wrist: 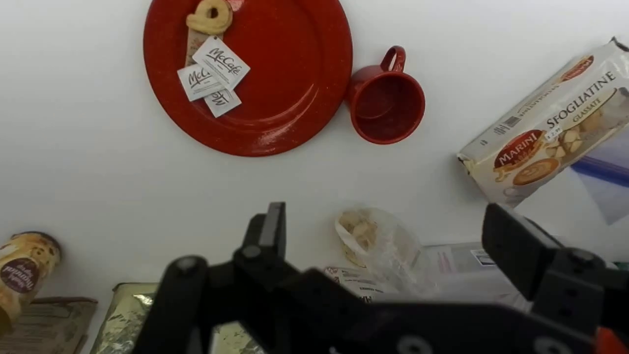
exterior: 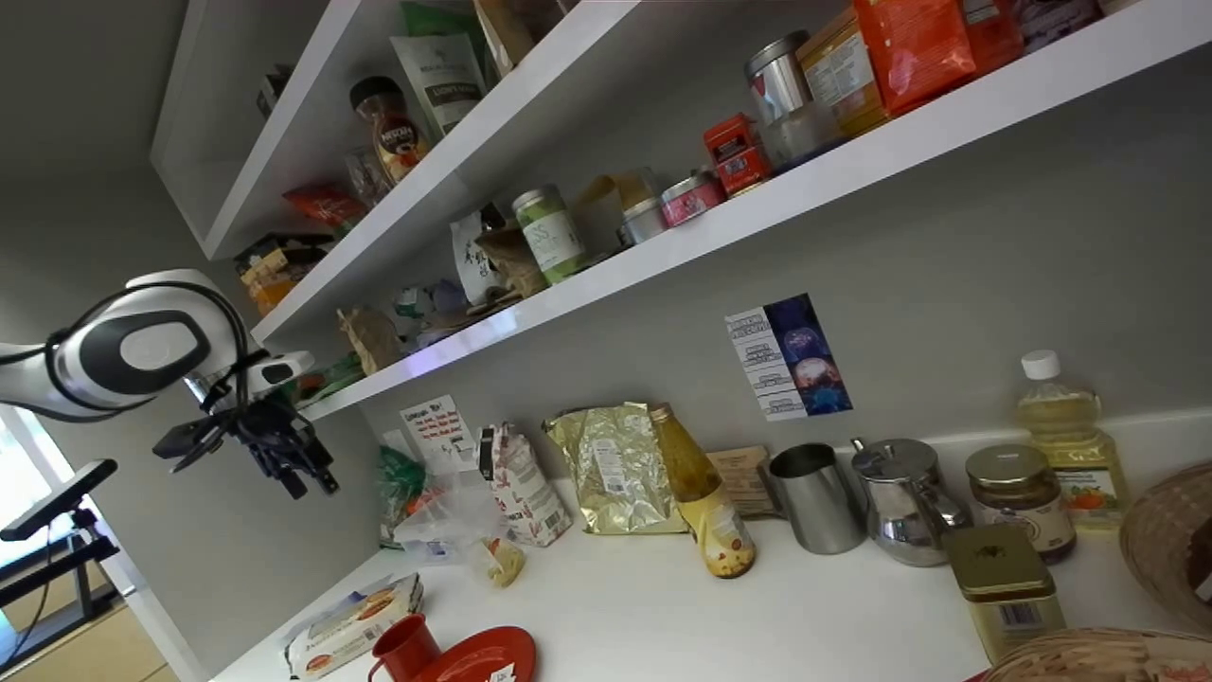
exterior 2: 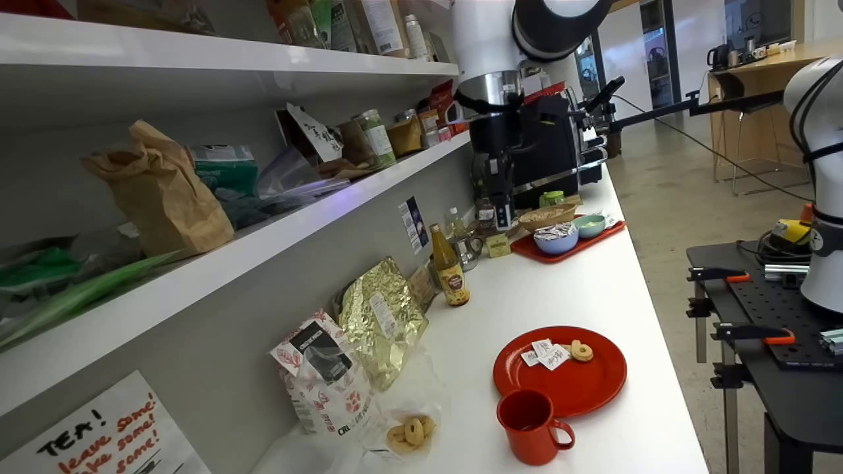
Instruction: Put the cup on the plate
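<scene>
Three white packets (wrist: 222,63) and ring-shaped biscuits (wrist: 209,20) lie on the left part of the red plate (wrist: 302,73), upper left in the wrist view, and the red cup (wrist: 388,110) stands mouth up on the counter (wrist: 128,206) just right of it. Lower in that frame the gripper (wrist: 385,223) is spread wide, a clear bag (wrist: 398,241) of pale biscuits (wrist: 361,228) below, visible between its jaws, a Sfogliatine pack (wrist: 545,123) at right; right of centre in an exterior view, a red tray (exterior 2: 600,236) bears a foil-topped blue bowl (exterior 2: 557,246)
</scene>
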